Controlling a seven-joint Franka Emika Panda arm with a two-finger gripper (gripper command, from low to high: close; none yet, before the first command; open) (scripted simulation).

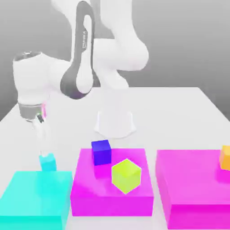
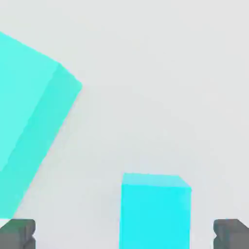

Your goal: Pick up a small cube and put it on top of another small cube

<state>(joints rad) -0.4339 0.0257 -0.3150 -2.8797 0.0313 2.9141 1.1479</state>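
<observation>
I have the gripper (image 2: 124, 233) spread wide and empty, above the small plain cyan cube (image 2: 154, 211) beside the flat cyan block (image 1: 36, 197); next I'd lower over the cube, close squarely, then lift.

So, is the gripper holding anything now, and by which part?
Nothing is held. The gripper is open, its fingers still above the small cube.
</observation>
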